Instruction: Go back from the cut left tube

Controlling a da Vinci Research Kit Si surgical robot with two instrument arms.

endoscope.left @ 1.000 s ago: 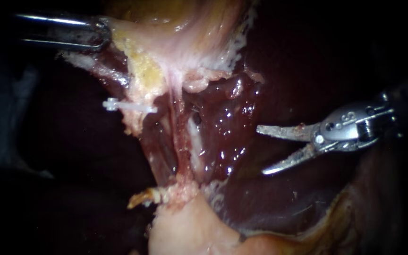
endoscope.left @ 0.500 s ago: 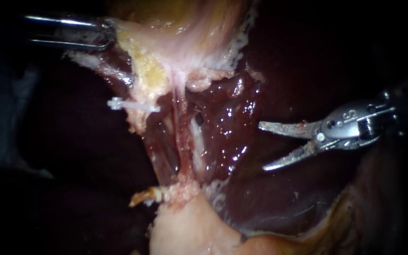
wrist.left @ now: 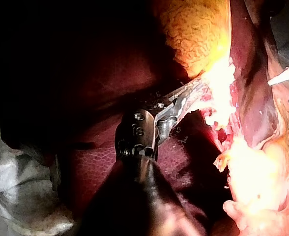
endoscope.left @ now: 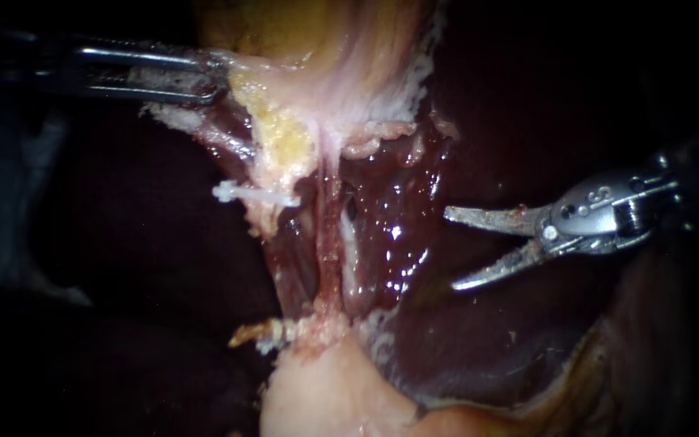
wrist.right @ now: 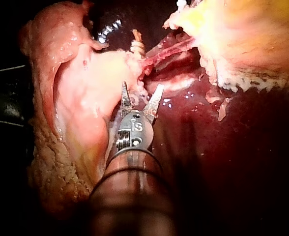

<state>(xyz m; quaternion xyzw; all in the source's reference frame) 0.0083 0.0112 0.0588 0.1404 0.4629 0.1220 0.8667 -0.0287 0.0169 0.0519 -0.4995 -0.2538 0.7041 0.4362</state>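
The background is dark on all sides. The lit field is the dark red, wet liver, which fills the centre and lower right of the endoscope view.

**Surroundings**
- Yellowish tissue hangs from the upper centre of the frame.
- A pale tissue mass lies at the bottom centre.
- An uncut thin red tube runs vertically between the two.

**Task item**
- The cut left tube lies left of the red tube, in two separated stumps.
- The upper stump carries a white clip that sticks out to the left.
- The lower stump, at the edge of the pale mass, carries a cream clip.

**Left tool**
- The left tool enters at the upper left.
- Its jaws are clamped on the edge of the yellowish tissue. The left wrist view confirms this grip.

**Right tool**
- The right tool sits at the right centre, over the liver.
- Its two blade-like jaws stand apart with nothing between them.
- It is well apart from both stumps, and the red tube lies between it and them.
- In the right wrist view the right tool points toward the cream clip ahead of it without touching it.
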